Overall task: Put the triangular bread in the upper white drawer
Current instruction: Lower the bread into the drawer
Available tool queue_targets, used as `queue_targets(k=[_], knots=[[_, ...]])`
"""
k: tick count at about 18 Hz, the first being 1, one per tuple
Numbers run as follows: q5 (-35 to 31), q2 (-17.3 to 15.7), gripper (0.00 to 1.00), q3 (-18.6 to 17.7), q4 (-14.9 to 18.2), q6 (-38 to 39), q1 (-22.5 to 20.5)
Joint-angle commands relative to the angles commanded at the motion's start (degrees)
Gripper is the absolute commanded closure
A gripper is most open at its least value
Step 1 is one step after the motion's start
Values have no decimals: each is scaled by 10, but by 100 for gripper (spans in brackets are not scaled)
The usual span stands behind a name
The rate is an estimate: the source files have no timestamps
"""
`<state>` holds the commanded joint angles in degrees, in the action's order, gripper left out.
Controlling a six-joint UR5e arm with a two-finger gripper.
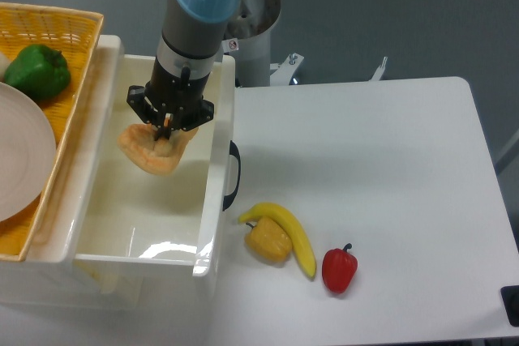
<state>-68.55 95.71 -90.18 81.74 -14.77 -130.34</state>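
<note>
a white table (365, 168) fills the right and centre of the view against a plain grey-blue backdrop, its far edge meeting the base of the robot. on the left, the upper white drawer (212, 200) stands pulled open, a deep glossy box with a black handle (233, 174) on the wall facing the table. beside it on the far left sits a woven yellow basket (61, 26) holding a pale plate (20, 160) and a green pepper (36, 70). the arm (195, 14), grey with a light blue cap, reaches down from the top of the view into the rear part of the drawer. its gripper (168, 126) is pinched narrowly on a lump in the middle of the triangular bread (154, 151), which hangs inside the drawer's walls, near the back, with its rounded point aimed toward the front; whether the bread touches the drawer floor cannot be told from this angle. on the table just right of the handle lie a banana (290, 232) and a yellow pepper (268, 241), touching each other, with a red pepper (339, 270) a little apart to their right. a dark object (511, 305) shows at the lower right corner, cut off by the edge of the view.
</note>
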Motion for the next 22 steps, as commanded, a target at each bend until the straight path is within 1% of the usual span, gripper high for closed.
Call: queue_targets(k=[6, 7, 9, 20, 22], knots=[[-1, 7, 85, 0, -1, 0, 6], [-2, 8, 83, 0, -1, -1, 6], [-2, 7, 77, 0, -1, -4, 8], [-4, 20, 76, 0, -3, -4, 23], [-4, 20, 72, 1, -4, -4, 26]])
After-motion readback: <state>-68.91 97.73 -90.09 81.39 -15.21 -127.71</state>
